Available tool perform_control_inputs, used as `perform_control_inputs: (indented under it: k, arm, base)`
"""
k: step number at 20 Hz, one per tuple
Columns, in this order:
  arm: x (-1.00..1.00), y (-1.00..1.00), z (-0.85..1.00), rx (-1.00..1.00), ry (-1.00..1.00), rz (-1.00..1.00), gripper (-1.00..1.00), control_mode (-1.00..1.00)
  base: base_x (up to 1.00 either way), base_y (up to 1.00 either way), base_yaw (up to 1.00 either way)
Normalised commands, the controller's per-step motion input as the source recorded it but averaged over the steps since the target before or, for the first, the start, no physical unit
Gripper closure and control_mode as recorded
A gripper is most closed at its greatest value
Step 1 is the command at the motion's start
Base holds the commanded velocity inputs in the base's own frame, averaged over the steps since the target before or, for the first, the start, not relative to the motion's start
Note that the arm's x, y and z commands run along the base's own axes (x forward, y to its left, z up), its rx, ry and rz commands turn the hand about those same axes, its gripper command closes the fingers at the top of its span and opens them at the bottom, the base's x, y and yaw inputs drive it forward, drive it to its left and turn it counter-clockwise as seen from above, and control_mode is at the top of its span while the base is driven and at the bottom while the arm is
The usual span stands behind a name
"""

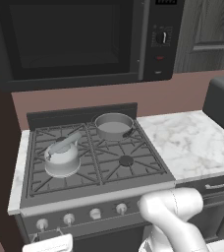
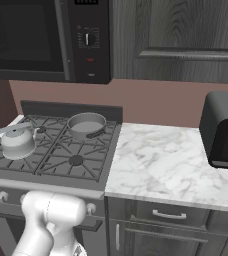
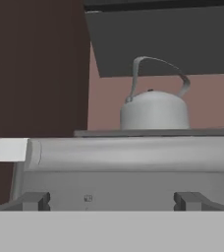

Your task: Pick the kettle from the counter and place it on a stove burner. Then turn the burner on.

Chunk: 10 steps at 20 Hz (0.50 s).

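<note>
The silvery kettle (image 1: 62,158) (image 2: 17,142) stands upright on the front-left grate of the stove, and the burner cap under it is hidden. The hand view, from low in front of the stove, has the kettle (image 3: 155,110) above the stove's front edge. My gripper (image 3: 112,202) is open and holds nothing, its fingertips (image 3: 31,201) far apart and level with the stove's front panel. In the left base view the hand (image 1: 47,242) sits below the leftmost knob (image 1: 42,224). The front-right stove burner (image 1: 126,160) (image 2: 76,160) is bare. The marble counter (image 1: 192,142) (image 2: 171,165) lies to the right of the stove.
A grey pot (image 1: 113,126) (image 2: 86,124) occupies the back-right burner. Several silver knobs (image 1: 95,213) line the stove front. A dark toaster (image 2: 226,130) stands at the counter's right end. A black microwave (image 1: 74,39) hangs over the stove. A dark wall flanks the stove's left side.
</note>
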Motion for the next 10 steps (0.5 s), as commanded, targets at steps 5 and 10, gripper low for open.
perform_control_inputs:
  k: [5,10]
  arm:
    - [0.25,0.00,-0.21,0.00,0.01,0.00,-1.00,-1.00]
    - [0.18,0.04,-0.22,0.00,0.00,0.00,-1.00,-1.00]
  base:
    - [0.00,0.00,0.00]
    - [0.00,0.00,0.00]
